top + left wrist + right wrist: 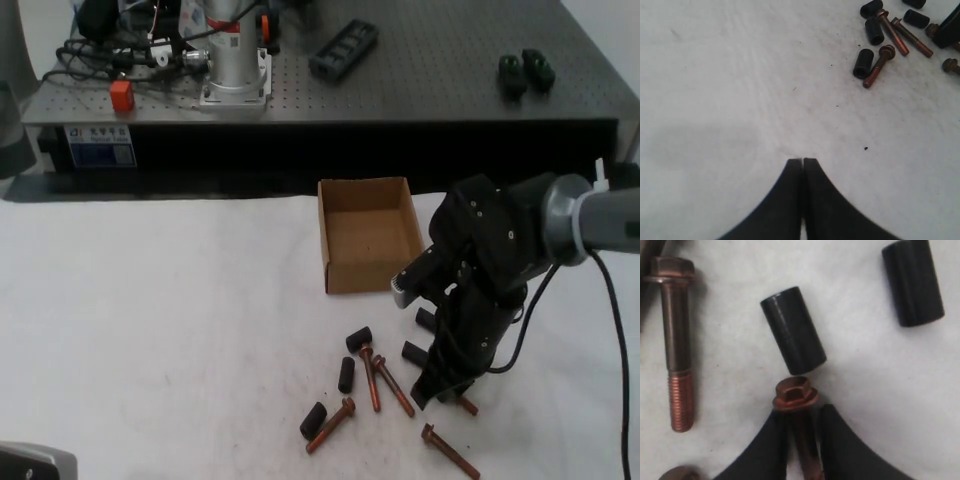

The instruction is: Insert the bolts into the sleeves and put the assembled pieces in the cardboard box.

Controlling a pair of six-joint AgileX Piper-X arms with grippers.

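The right pincer [804,414], at the cardboard box's [365,272] five o'clock, grasps a bolt [795,392], its head just beside a black sleeve [792,330]. The left pincer [803,161] hangs clenched over the worktop [715,100].

The blue label [100,146] on the bench's front cannot be read.

White cloth [150,330] lies open left of the scattered bolts [331,425] and sleeves [345,374]. Cardboard box [366,274] blocks behind; right arm [500,260] overhangs their right side.
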